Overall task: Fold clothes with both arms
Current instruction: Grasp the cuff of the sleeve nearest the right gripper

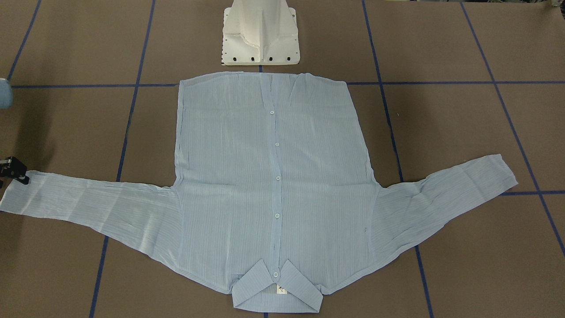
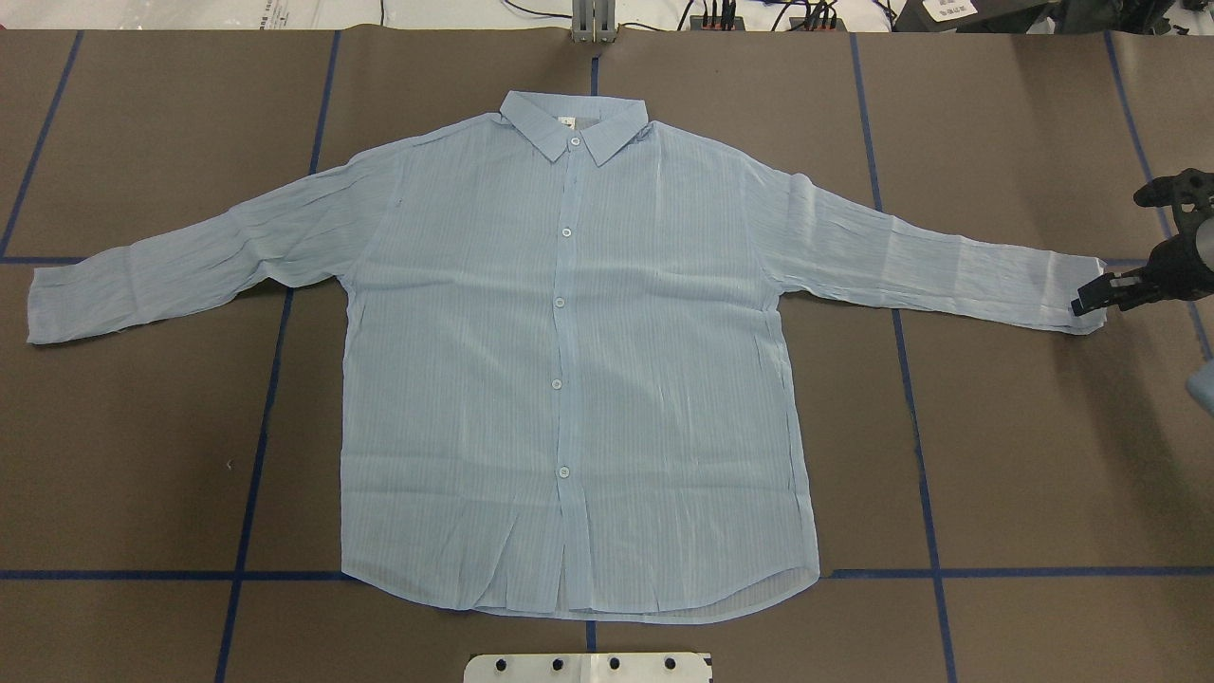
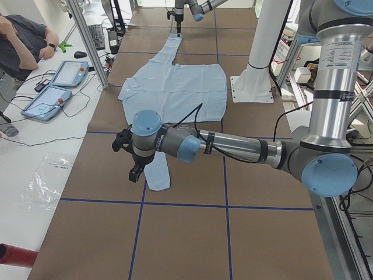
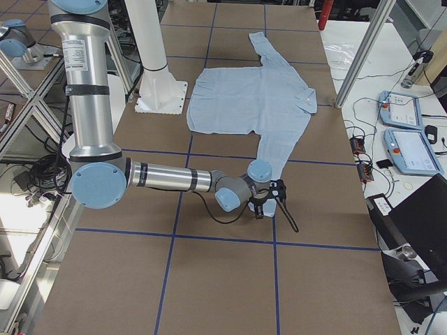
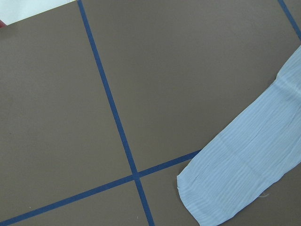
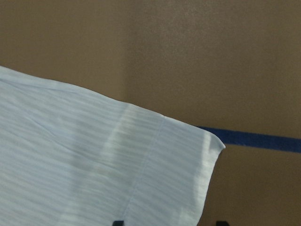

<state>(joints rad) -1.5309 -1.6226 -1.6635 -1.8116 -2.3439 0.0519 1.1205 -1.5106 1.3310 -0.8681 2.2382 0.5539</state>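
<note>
At table centre the shirt (image 2: pixel 455 379) lies flat and buttoned, front up. Its collar is at 12 o'clock, the hem at 6, and the sleeves run out toward 9 and 3. We note bare table (image 2: pixel 1024 455) all round it, widest at 5 and 7 o'clock.

Right gripper (image 2: pixel 1087 304) sits at the 3 o'clock cuff. Its wrist view shows two fingertips (image 6: pixel 118 223) wide apart with the cuff edge between them; we cannot tell whether they touch the cloth.

Left gripper (image 3: pixel 136 172) hangs near the 9 o'clock cuff. It is seen only from the side, so we cannot tell how its jaws stand.

Surface: brown covering with blue tape lines (image 2: pixel 254 455). White pedestal (image 1: pixel 260 39) at 6 o'clock, cut off by the frame. A white bench (image 3: pixel 23 175) with two tablets (image 3: pixel 52 99) runs along the 12 o'clock edge.
</note>
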